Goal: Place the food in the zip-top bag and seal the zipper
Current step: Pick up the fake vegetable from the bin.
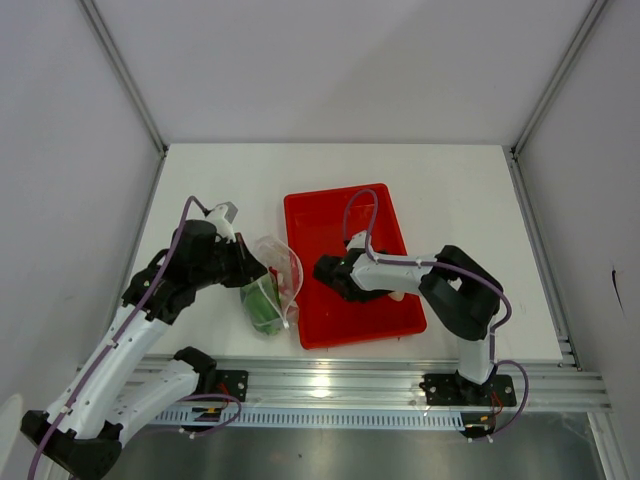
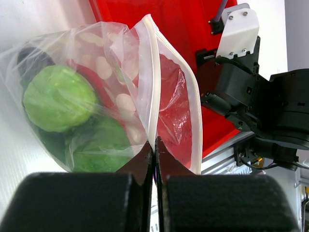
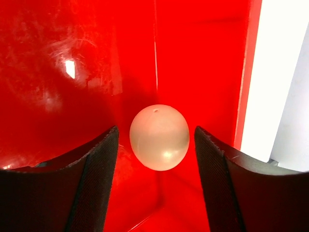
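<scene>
Left gripper [image 2: 154, 157] is clamped shut on the rim of the bag [image 2: 111, 58], which gapes beside the tray [image 3: 72, 58]; right gripper [image 3: 155, 134], wide open, straddles the egg [image 3: 159, 140] untouched: centre it, then close gently lest it roll.

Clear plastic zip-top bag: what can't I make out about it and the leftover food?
- Top external: white egg-shaped toy hidden under the right arm.
- Left wrist: clear plastic bag lower part cut off behind the shut left gripper; dark item beside the round green vegetable too blurred to name.
- Right wrist: no bag.
</scene>
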`<state>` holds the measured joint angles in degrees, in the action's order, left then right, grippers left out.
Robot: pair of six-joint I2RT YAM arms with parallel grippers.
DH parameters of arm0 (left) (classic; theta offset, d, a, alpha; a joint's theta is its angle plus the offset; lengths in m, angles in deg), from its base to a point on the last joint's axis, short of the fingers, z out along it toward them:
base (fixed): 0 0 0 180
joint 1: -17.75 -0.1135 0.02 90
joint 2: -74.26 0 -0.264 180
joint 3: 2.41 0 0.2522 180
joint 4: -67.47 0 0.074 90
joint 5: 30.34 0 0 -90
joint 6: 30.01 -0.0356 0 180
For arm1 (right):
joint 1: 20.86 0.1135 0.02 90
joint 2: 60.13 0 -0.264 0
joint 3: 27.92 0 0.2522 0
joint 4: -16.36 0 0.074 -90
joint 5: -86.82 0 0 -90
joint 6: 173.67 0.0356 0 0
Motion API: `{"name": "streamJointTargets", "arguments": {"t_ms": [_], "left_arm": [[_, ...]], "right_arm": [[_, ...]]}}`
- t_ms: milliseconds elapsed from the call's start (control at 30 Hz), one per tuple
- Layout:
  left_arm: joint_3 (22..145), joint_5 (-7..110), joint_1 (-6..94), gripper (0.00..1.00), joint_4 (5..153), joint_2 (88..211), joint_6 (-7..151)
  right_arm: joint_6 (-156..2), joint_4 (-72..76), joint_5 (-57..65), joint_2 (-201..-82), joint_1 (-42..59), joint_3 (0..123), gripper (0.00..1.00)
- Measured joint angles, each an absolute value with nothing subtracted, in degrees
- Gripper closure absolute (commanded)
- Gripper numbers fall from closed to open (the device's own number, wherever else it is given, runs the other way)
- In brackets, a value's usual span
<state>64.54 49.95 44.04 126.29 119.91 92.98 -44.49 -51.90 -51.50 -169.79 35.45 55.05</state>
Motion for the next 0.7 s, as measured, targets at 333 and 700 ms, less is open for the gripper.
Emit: {"name": "streamJointTargets", "arguments": {"t_ms": [333,700], "left_arm": [[64.39,49.82,44.04,1.0,126.22,119.91,92.98],[64.0,49.77,44.04,0.99,125.87,120.0,92.98]], "right_arm": [[-43.46,-52.45,-52.28,-170.08,35.45,55.03,0.49],[-43.24,-52.64,-52.44,-170.06,35.45,54.85,0.63]]}}
